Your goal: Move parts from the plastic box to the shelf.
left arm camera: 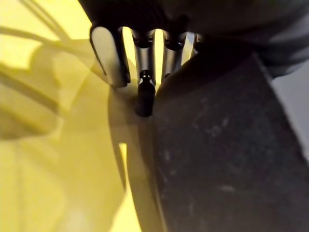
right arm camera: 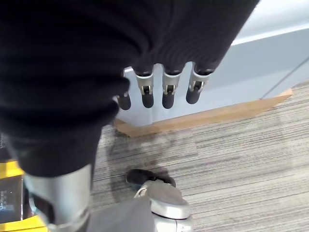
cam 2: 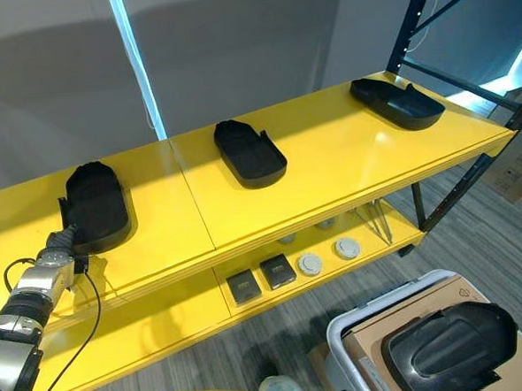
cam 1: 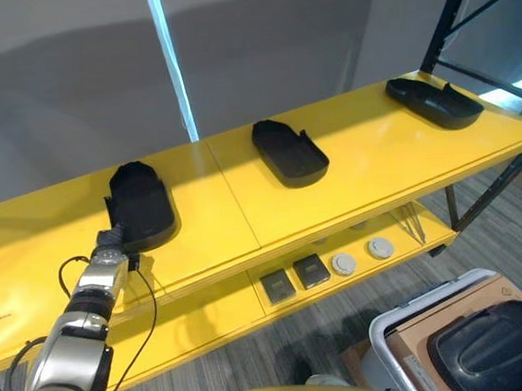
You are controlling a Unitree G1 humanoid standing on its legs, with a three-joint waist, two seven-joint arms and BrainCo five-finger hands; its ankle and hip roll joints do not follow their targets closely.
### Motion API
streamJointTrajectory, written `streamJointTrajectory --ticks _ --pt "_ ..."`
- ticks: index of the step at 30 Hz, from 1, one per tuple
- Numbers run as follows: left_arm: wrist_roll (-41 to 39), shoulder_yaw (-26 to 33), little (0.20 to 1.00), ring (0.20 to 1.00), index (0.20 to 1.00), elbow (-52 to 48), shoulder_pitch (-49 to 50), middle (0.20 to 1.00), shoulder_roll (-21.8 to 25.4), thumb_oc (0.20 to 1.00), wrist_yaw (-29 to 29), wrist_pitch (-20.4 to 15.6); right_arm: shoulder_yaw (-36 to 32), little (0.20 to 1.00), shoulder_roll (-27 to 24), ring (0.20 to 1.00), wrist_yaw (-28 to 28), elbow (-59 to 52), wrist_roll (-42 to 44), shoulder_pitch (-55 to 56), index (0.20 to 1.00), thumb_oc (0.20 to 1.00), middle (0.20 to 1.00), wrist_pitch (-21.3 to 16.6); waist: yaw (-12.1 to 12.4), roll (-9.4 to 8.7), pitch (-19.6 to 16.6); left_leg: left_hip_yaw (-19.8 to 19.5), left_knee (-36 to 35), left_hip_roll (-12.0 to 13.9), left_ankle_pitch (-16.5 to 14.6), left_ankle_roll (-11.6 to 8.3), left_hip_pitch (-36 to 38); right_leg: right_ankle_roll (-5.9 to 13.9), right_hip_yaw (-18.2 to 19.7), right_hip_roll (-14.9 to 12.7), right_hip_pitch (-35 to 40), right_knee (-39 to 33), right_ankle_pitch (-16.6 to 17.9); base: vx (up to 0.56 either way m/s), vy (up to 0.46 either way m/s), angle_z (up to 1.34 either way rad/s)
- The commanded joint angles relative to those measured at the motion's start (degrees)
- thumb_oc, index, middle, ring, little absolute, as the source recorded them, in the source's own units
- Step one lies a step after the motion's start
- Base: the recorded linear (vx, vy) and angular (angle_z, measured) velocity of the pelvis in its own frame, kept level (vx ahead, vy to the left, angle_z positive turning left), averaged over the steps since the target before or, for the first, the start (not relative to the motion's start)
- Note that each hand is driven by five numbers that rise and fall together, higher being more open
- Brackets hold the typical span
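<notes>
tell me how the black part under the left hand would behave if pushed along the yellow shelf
The black part looks like a rigid moulded shell, so it likely keeps its shape. It lies flat and low on the glossy yellow shelf, so it would probably slide, not tip. The left hand touches its near end.

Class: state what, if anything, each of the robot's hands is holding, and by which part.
The left hand is at the near end of the leftmost black part; whether it grips cannot be told. The right hand holds nothing.

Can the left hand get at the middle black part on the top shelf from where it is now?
Probably yes: the left hand is at the leftmost black part, and bare yellow shelf lies between it and the middle part.
</notes>
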Motion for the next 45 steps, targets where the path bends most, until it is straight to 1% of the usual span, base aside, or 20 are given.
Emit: streamJointTrajectory --ticks 1,3,6,8,19,20,21,23,24,27,28,31,35,36,37,38,39,41,42,45 --pt "8.9 -1.6 0.200 0.200 0.200 6.4 -4.1 0.200 0.0 0.200 -1.0 3.3 2.2 1.000 -1.1 1.000 1.2 3.3 -1.5 -1.4 1.000 1.000 1.000 -0.6 -0.2 -1.10 0.2 0.8 5.0 6.5 -0.5 -3.73 -3.2 6.42 1.3 -5.0 0.9 3.5 -4.6 0.00 0.000 0.00" --pt "13.7 -3.4 0.200 0.200 0.200 8.7 -3.9 0.200 0.2 0.200 -1.4 4.9 2.4 1.000 -1.1 1.000 1.4 3.8 -1.6 -1.6 1.000 1.000 1.000 -1.3 -0.3 -1.03 0.2 0.9 5.1 6.5 -0.6 -3.66 -3.2 6.38 1.4 -5.0 0.9 3.6 -4.7 0.00 -0.003 -0.04" --pt "15.3 -5.4 0.200 0.200 0.200 11.6 -2.8 0.200 -0.1 0.200 -1.0 6.2 3.0 1.000 -1.3 1.000 1.7 3.5 -0.6 -2.1 1.000 1.000 1.000 -1.7 -0.3 -0.97 0.3 0.8 5.5 6.4 -0.8 -3.56 -3.2 6.31 1.5 -5.0 1.1 3.8 -5.0 0.01 -0.003 -0.06" --pt "14.3 -5.7 0.200 0.200 0.200 12.7 -2.0 0.200 -0.6 0.200 -0.6 6.6 3.3 1.000 -1.3 1.000 1.9 3.0 -0.6 -2.3 1.000 1.000 1.000 -1.8 -0.3 -0.82 0.3 0.8 5.6 6.3 -0.8 -3.50 -3.2 6.28 1.6 -5.1 1.0 4.1 -5.1 0.02 0.011 -0.06" --pt "10.6 -5.0 0.200 0.200 0.200 15.1 1.6 0.200 -4.0 0.200 0.7 2.8 4.2 1.000 -1.3 1.000 2.3 3.5 -2.7 -3.6 1.000 1.000 1.000 -1.0 0.1 -0.44 0.7 0.4 5.5 6.2 -1.0 -3.54 -2.7 6.16 1.6 -5.2 1.3 4.5 -5.7 0.00 0.004 -0.01" --pt "10.3 -4.8 0.771 0.771 0.771 15.0 1.8 0.771 -4.2 0.771 1.4 2.5 4.3 1.000 -1.3 1.000 2.3 3.7 -2.8 -3.6 1.000 1.000 1.000 -1.2 0.1 -0.45 0.6 0.4 5.4 6.2 -1.0 -3.59 -2.7 6.16 1.6 -5.2 1.4 4.5 -5.7 0.00 0.000 0.00" --pt "9.5 -4.4 1.000 1.000 1.000 14.9 1.9 1.000 -4.2 1.000 2.2 1.6 4.2 1.000 -1.3 1.000 2.5 4.2 -3.0 -3.8 1.000 1.000 1.000 -1.3 0.2 -0.51 0.5 0.3 5.3 6.2 -0.9 -3.58 -2.5 6.12 1.6 -5.2 1.5 4.4 -5.7 0.00 0.000 0.00" --pt "8.3 -3.8 1.000 1.000 1.000 14.5 1.9 1.000 -4.2 1.000 3.2 0.3 4.1 1.000 -1.3 1.000 2.6 4.4 -3.0 -4.0 1.000 1.000 1.000 -1.3 0.3 -0.57 0.4 0.2 5.1 6.2 -0.9 -3.61 -2.4 6.15 1.6 -5.1 1.7 4.3 -5.8 0.03 -0.004 0.01" --pt "7.7 -3.3 1.000 1.000 1.000 14.0 1.8 1.000 -3.8 1.000 4.2 -1.2 4.2 1.000 -1.3 1.000 2.6 4.6 -2.9 -4.0 1.000 1.000 1.000 -1.3 0.5 -0.60 0.3 0.0 5.1 6.2 -1.0 -3.64 -2.3 6.17 1.5 -5.2 1.8 4.3 -5.8 0.00 0.000 0.00" --pt "8.1 -2.9 1.000 1.000 1.000 13.1 1.4 1.000 -3.4 1.000 5.4 -2.7 4.2 1.000 -1.2 1.000 2.7 4.7 -2.9 -4.0 1.000 1.000 1.000 -1.3 0.6 -0.63 0.4 -0.1 5.1 6.1 -0.9 -3.63 -2.2 6.17 1.5 -5.2 1.8 4.4 -5.8 0.00 0.000 0.00" --pt "6.6 -2.1 1.000 1.000 1.000 10.0 0.1 1.000 -1.4 1.000 6.4 -5.4 4.4 1.000 -1.2 1.000 2.7 4.7 -2.7 -3.9 1.000 1.000 1.000 -1.1 0.9 -0.52 0.4 -0.4 4.9 6.0 -0.9 -3.61 -2.1 6.21 1.4 -5.3 2.0 4.4 -5.8 0.00 0.000 0.00" --pt "6.2 -1.2 1.000 1.000 1.000 7.0 -0.6 1.000 0.2 1.000 6.9 -6.6 4.3 1.000 -1.3 1.000 2.8 4.6 -2.7 -3.6 1.000 1.000 1.000 -1.4 1.2 -0.46 0.6 -0.5 4.9 6.0 -0.9 -3.59 -2.2 6.25 1.2 -5.4 2.1 4.3 -5.7 0.00 -0.002 0.03" --pt "7.1 0.6 1.000 1.000 1.000 -2.6 -0.9 1.000 3.2 1.000 7.7 -7.6 3.7 1.000 -0.9 1.000 2.1 4.6 -1.6 -3.2 1.000 1.000 1.000 -1.7 2.6 -0.35 1.1 -1.4 5.0 5.8 -1.0 -3.57 -2.4 6.41 0.5 -5.7 2.4 4.1 -5.5 -0.01 -0.006 0.15" --pt "7.0 1.3 1.000 1.000 1.000 -7.2 -0.3 1.000 5.1 1.000 7.5 -7.4 3.2 1.000 -0.8 1.000 1.9 4.4 -1.4 -2.9 1.000 1.000 1.000 -1.8 3.3 -0.33 1.2 -1.8 5.0 5.7 -1.0 -3.57 -2.5 6.40 0.3 -5.7 2.6 4.0 -5.4 0.00 -0.006 0.12" --pt "6.9 1.4 1.000 1.000 1.000 -7.9 -0.1 1.000 5.5 1.000 7.5 -7.5 3.2 1.000 -0.8 1.000 1.8 4.4 -1.3 -2.9 1.000 1.000 1.000 -1.8 3.4 -0.33 1.3 -1.9 5.0 5.7 -1.1 -3.56 -2.6 6.40 0.3 -5.7 2.6 3.9 -5.4 0.00 -0.005 0.05" --pt "7.1 2.3 1.000 1.000 1.000 -12.1 0.8 1.000 7.6 1.000 7.7 -8.8 2.7 1.000 -0.6 1.000 1.5 4.2 -1.1 -2.5 1.000 1.000 1.000 -1.9 4.1 -0.34 1.3 -2.2 5.0 5.6 -1.1 -3.60 -2.6 6.37 0.0 -5.8 2.9 3.8 -5.3 0.00 0.000 0.03" --pt "7.1 3.3 1.000 1.000 1.000 -15.1 1.6 1.000 9.0 1.000 7.6 -9.6 2.3 1.000 -0.5 1.000 1.4 4.1 -1.0 -2.3 1.000 1.000 1.000 -1.9 4.5 -0.36 1.4 -2.4 5.0 5.6 -1.1 -3.61 -2.6 6.34 -0.2 -5.8 3.0 3.8 -5.4 0.00 0.000 0.00" --pt "7.0 5.6 1.000 1.000 1.000 -21.4 3.1 1.000 11.2 1.000 6.9 -9.4 1.5 1.000 -0.3 1.000 1.2 4.1 -1.2 -1.9 1.000 1.000 1.000 -2.2 5.2 -0.43 1.5 -2.8 5.0 5.6 -1.1 -3.63 -2.6 6.31 -0.5 -5.9 3.4 3.6 -5.3 0.00 -0.001 0.03" --pt "7.4 7.7 1.000 1.000 1.000 -26.9 4.8 1.000 12.8 1.000 6.6 -9.6 0.8 1.000 -0.1 1.000 1.0 4.1 -1.1 -1.5 1.000 1.000 1.000 -2.4 5.8 -0.53 1.5 -3.2 5.1 5.5 -1.2 -3.62 -2.7 6.30 -0.8 -6.0 3.6 3.5 -5.3 0.01 -0.001 0.20" --pt "7.6 12.4 1.000 1.000 1.000 -37.5 8.7 1.000 14.9 1.000 6.2 -12.1 -0.4 1.000 0.5 1.000 0.7 3.9 -1.1 -0.8 1.000 1.000 1.000 -2.7 7.2 -0.75 1.5 -3.9 5.1 5.4 -1.3 -3.67 -2.8 6.27 -1.5 -6.1 4.1 3.2 -5.3 0.02 0.002 0.17"
